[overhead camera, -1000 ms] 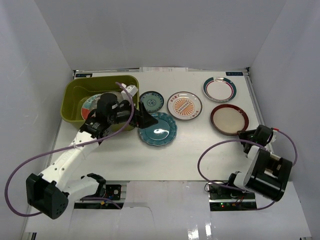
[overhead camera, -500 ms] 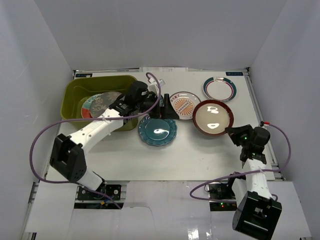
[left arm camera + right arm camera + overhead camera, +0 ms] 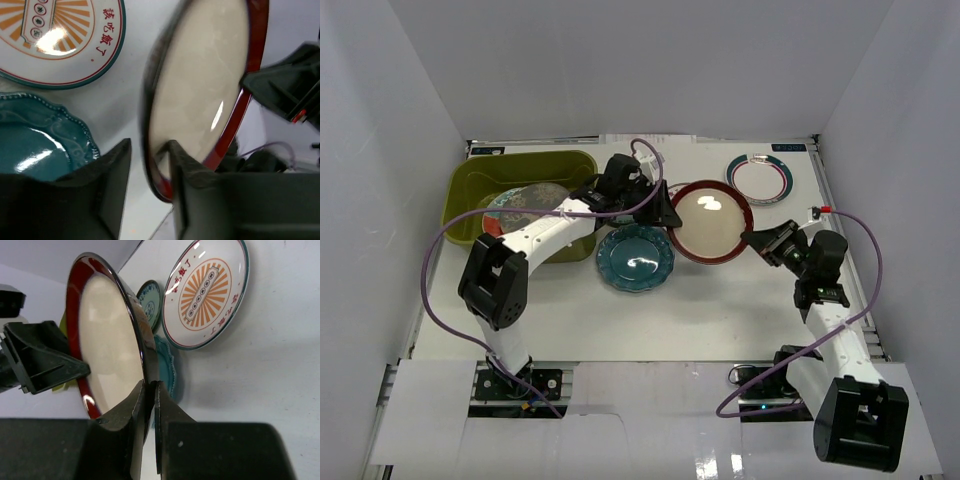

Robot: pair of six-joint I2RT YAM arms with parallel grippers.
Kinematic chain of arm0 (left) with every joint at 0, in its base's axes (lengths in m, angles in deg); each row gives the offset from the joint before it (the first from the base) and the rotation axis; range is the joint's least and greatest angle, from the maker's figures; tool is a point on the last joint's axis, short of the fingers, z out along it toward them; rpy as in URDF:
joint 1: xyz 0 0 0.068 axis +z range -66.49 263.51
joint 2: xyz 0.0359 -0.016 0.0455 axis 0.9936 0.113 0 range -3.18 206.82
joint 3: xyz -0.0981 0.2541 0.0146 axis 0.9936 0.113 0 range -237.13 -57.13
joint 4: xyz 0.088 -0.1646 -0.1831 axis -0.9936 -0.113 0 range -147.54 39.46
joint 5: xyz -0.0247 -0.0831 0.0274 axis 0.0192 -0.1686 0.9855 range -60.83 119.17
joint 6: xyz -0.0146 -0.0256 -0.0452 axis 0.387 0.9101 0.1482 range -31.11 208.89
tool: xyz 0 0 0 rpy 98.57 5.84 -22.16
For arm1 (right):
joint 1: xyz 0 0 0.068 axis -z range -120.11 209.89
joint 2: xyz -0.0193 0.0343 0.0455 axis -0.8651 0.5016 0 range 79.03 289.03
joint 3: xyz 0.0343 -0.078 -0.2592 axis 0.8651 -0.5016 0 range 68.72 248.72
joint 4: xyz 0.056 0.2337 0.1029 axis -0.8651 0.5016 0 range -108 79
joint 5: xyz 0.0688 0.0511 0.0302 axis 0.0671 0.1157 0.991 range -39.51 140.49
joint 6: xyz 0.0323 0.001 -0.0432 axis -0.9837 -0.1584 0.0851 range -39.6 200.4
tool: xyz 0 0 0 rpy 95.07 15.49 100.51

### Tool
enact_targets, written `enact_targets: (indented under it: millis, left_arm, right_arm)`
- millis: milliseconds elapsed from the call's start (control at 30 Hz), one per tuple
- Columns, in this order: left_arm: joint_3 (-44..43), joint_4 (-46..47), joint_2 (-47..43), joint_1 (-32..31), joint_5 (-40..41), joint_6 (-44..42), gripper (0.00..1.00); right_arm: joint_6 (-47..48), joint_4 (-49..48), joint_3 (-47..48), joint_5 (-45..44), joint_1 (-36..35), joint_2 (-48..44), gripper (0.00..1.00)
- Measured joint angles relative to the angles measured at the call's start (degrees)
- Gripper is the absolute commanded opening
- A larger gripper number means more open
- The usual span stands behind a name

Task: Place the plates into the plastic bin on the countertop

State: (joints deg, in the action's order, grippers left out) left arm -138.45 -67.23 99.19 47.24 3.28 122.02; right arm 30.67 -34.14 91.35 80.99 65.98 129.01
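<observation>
Jaws of the right gripper [image 3: 151, 385] are clamped tight on the rim of the dark-red-rimmed plate [image 3: 708, 222]. The plate is held above the countertop [image 3: 720, 300], to the right of the plastic bin [image 3: 470, 180]. The left gripper [image 3: 149, 145] has jaws apart, one on each side of the opposite rim.

Glossy, glazed-looking dark-red-rimmed plate [image 3: 710, 222] and teal plate [image 3: 635, 258]; smooth, dull-sheened plastic bin [image 3: 465, 195], upper left; matt white countertop [image 3: 720, 300].
</observation>
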Motion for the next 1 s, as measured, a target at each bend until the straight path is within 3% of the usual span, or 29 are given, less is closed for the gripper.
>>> enact_targets:
  millis: [100, 133, 200, 233, 267, 367, 467, 567, 767, 833, 1000]
  left_arm:
    - [-0.1, 0.3, 0.1, -0.3, 0.3, 0.2, 0.18]
    - [-0.1, 0.4, 0.1, -0.4, 0.1, 0.5, 0.02]
    - [-0.2, 1.1, 0.0, -0.2, -0.7, 1.3, 0.0]
    - [-0.2, 1.1, -0.2, -0.1, -0.5, 1.5, 0.0]
    - [-0.2, 1.0, -0.4, -0.1, -0.4, 1.6, 0.0]
    - [0.3, 0.9, -1.1, 0.2, -0.2, 1.6, 0.0]
    - [3.3, 1.9, -2.8, 2.7, -3.5, 3.9, 0.0]
    - [7.2, 1.8, -6.6, 9.8, -7.8, 6.9, 0.0]
    - [9.6, 0.5, -20.8, 32.9, -10.2, 9.7, 0.0]
    - [9.8, -1.4, -27.0, 40.0, -7.0, 9.2, 0.0]
    - [12.0, -5.2, -39.3, 45.0, 4.9, 7.0, 0.0]
  right_arm:
    - [0.4, -0.2, 0.0, 0.0, -0.7, 1.5, 0.08]
    - [0.6, -0.1, 0.0, -0.2, -0.6, 1.8, 0.08]
    - [0.8, -0.3, 0.0, -0.4, -0.5, 2.3, 0.08]
    - [0.9, -0.5, 0.0, -0.4, -0.6, 2.4, 0.13]
    - [0.8, -0.8, 0.0, -0.3, -0.7, 2.5, 0.33]
    - [-1.2, -2.2, 0.0, 1.2, -1.1, 2.6, 0.65]
    - [-2.4, -3.9, 0.5, 3.7, -1.8, 2.4, 0.79]
    - [-2.8, -4.9, 1.3, 5.1, -2.6, 1.6, 0.87]
    - [-2.0, -5.4, 1.4, 5.9, -6.3, -1.2, 0.88]
    - [-1.6, -5.5, 1.0, 5.7, -8.4, -1.3, 0.86]
    - [0.4, -5.2, 0.0, 4.8, -14.7, 1.2, 0.83]
